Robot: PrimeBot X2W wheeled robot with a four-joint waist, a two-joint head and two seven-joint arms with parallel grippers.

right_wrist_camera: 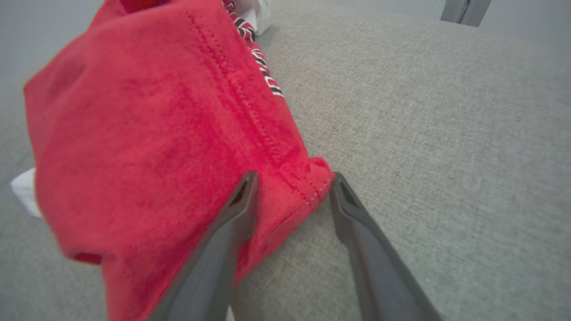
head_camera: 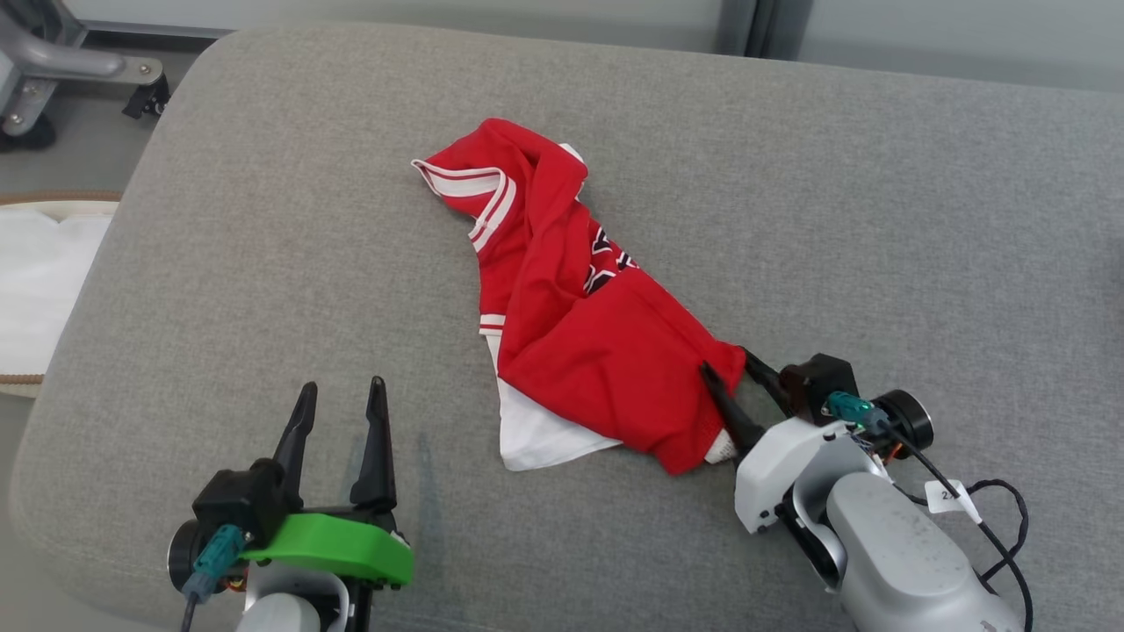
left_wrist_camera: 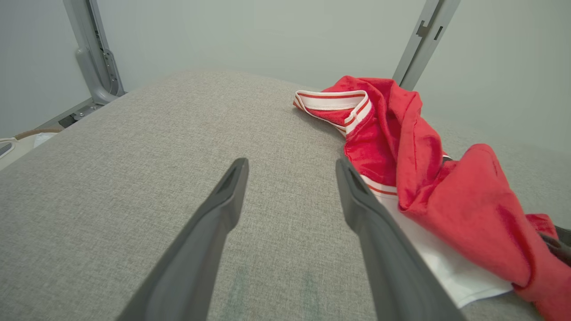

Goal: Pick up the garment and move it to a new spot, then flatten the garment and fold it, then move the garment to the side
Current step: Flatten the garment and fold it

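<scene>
Surface: grey padded bench [head_camera: 263,263] with rounded corners, pale wall behind it, floor to the left.
Shirt: red shirt [head_camera: 580,351] lies crumpled near the middle of the bench, running from far left to near right.
Head view adds: white underside [head_camera: 536,434] sticking out at the near edge, striped white trim [head_camera: 474,184] at the far end, black-and-white lettering [head_camera: 606,259] in a fold, white cloth [head_camera: 35,281] off the bench's left side, and a metal frame on a wheel [head_camera: 53,61] at top left.
Left wrist view adds: two grey metal posts [left_wrist_camera: 96,53] against the wall, and how high the folds of the shirt [left_wrist_camera: 446,191] stand.
Right wrist view adds: stitched hem at the corner of the shirt [right_wrist_camera: 156,133], seen close.
Right claw: right claw [head_camera: 727,360] is at the shirt's near right corner; its fingers stand apart with that corner between the tips [right_wrist_camera: 294,176], one finger lying over the red cloth, not pinching.
Left claw: left claw [head_camera: 343,384] is spread wide and empty [left_wrist_camera: 292,162], low over bare bench, left of the shirt and clear of it.
</scene>
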